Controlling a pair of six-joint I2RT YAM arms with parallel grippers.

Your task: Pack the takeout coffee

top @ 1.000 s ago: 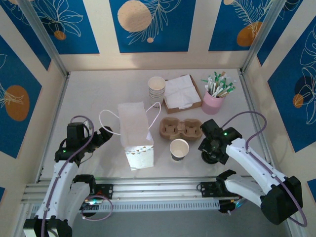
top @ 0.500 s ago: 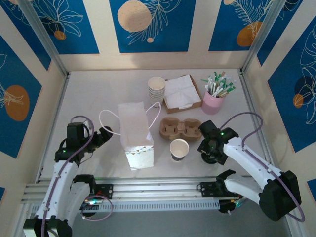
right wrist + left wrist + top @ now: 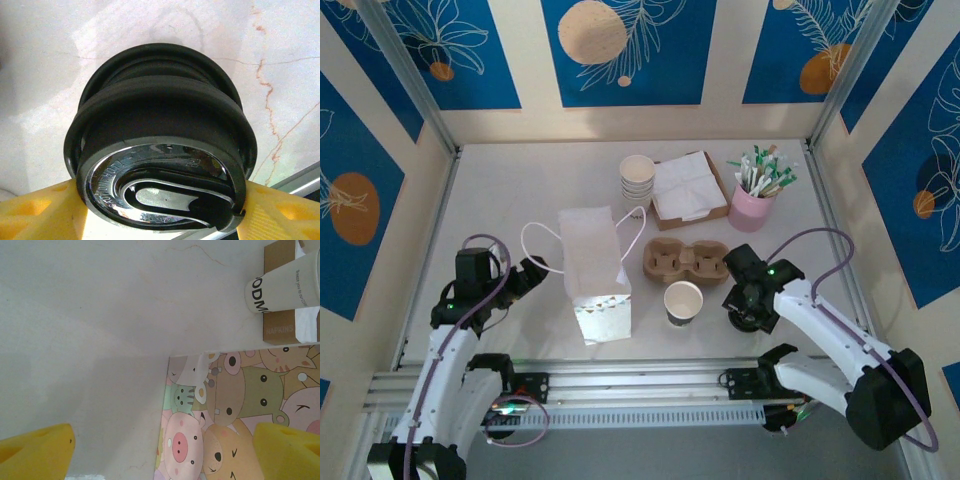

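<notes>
A paper coffee cup (image 3: 683,301) stands open-topped near the front, just below the brown cup carrier (image 3: 686,260). The white paper bag (image 3: 592,258) stands upright to the left; its cartoon-animal print (image 3: 235,415) shows in the left wrist view. My right gripper (image 3: 745,300) is down over a stack of black lids (image 3: 160,150), right of the cup. Its yellow pads (image 3: 35,210) press the top lid's rim from both sides. My left gripper (image 3: 530,275) stands open beside the bag's handle, holding nothing.
At the back sit a stack of paper cups (image 3: 637,177), a brown napkin box (image 3: 690,190) and a pink cup of stirrers (image 3: 757,195). Walls close in the table on three sides. A metal rail (image 3: 640,385) runs along the front edge.
My right gripper has shifted slightly down and its jaws have narrowed onto the lid stack. The left arm has not moved.
</notes>
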